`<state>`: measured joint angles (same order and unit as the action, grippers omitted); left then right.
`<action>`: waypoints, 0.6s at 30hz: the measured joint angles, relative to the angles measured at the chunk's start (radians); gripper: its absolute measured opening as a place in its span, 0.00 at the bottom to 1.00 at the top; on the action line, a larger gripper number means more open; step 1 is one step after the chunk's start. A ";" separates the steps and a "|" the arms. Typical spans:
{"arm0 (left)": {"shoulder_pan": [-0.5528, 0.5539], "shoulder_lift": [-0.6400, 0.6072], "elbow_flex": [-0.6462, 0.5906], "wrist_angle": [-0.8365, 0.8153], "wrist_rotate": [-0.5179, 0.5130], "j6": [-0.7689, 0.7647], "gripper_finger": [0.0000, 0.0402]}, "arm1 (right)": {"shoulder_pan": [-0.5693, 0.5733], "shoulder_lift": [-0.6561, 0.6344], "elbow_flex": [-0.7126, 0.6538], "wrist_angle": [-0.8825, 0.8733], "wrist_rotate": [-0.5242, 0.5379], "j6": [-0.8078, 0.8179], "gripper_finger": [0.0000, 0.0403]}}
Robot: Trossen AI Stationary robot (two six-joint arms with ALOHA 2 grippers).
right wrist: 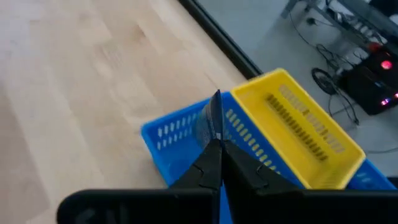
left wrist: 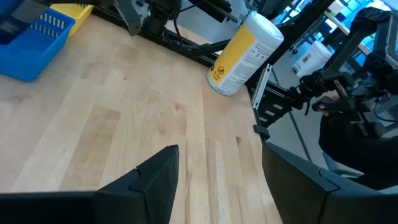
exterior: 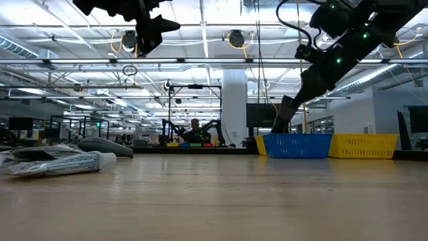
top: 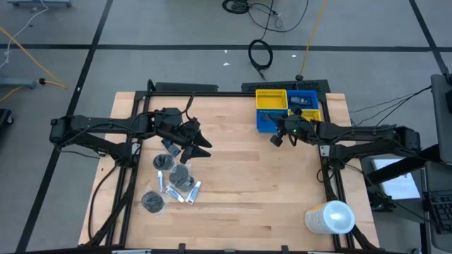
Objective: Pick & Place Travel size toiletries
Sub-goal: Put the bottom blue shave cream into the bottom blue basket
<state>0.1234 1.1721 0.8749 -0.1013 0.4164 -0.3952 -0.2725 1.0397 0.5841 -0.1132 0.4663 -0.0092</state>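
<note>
Down at the near right corner of the table (top: 240, 176), a big white cylinder (top: 330, 217) stands upright, yellow label showing in the left wrist view. Over toward the near left, the toiletries (top: 174, 182) sit in a loose cluster on the wood: a round dark bundle in a clear bag closest to the front edge, white tubes (top: 185, 195) with red and blue marks just beside it, round dark bagged bundles a bit farther in. From table height the tubes show flat at the left side.

Just beyond that pile, the left gripper (top: 200, 143) hangs in the air above the table, clear of the wood, its two fingers (left wrist: 158, 180) standing apart with bare table between them and nothing held.

Farther back, near the far right corner, the blue bin (top: 272, 121) and yellow bin (top: 271, 101) stand touching, with more blue and yellow bins beside them toward the right edge. The right gripper (top: 276, 137) hovers at the blue bin's near rim, fingers pressed together, empty.

Beyond the table, a person (exterior: 194, 132) sits far off in the room.
</note>
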 joint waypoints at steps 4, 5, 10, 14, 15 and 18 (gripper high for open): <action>0.000 0.000 0.000 0.000 0.000 0.002 0.57 | -0.024 0.000 -0.038 0.053 0.004 0.003 0.00; 0.000 0.000 0.000 0.000 0.000 0.002 0.57 | -0.029 0.000 -0.046 0.066 0.002 0.002 0.00; 0.000 0.000 0.000 0.000 0.000 0.002 0.57 | -0.043 0.000 -0.084 0.150 0.001 0.003 0.02; 0.000 0.000 0.000 0.000 0.000 0.002 0.57 | -0.042 0.000 -0.088 0.153 0.000 0.003 0.04; 0.000 0.000 0.000 0.000 0.000 0.002 0.57 | -0.042 0.000 -0.088 0.153 0.000 0.002 0.05; 0.000 0.000 0.000 0.000 0.000 0.002 0.57 | -0.042 0.000 -0.088 0.153 0.000 -0.001 0.07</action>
<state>0.1234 1.1721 0.8749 -0.1017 0.4160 -0.3931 -0.3149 1.0397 0.4961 0.0395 0.4667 -0.0101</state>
